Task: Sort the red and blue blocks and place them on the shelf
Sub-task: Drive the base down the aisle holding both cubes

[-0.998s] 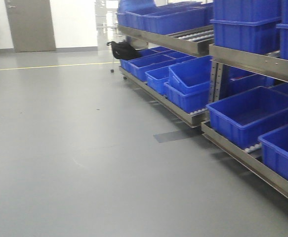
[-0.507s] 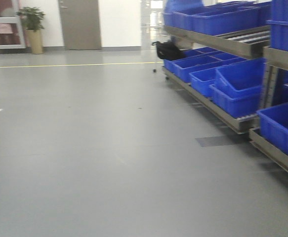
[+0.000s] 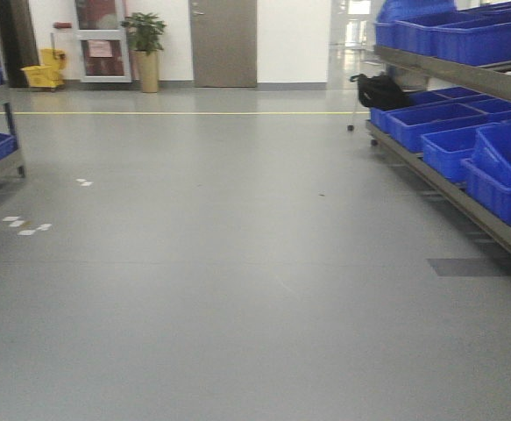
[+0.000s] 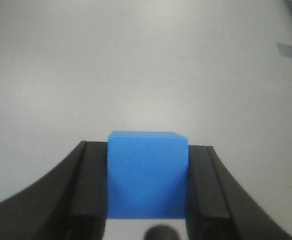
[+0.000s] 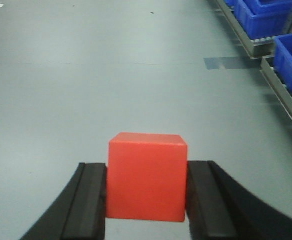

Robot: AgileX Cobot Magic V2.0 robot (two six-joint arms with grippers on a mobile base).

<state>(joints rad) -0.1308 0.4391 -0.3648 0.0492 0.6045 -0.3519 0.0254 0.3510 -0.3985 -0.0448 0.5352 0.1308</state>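
Left end effector (image 4: 147,148) pinching blue block (image 4: 147,175) between black pads, over grey floor (image 4: 135,65). Right end effector (image 5: 147,165) pinching red block (image 5: 146,176) likewise, over floor. Shelf (image 3: 452,189) along right side of front view, carrying dark-blue bins (image 3: 443,121); lower rail also visible in right wrist view.

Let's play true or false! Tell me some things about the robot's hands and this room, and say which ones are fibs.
1. The left hand holds the blue block. True.
2. The right hand is empty. False: it is shut on the red block.
3. Blue bins sit on the shelf. True.
4. The plant stands mid-floor. False: it is by the far wall, beside the door.
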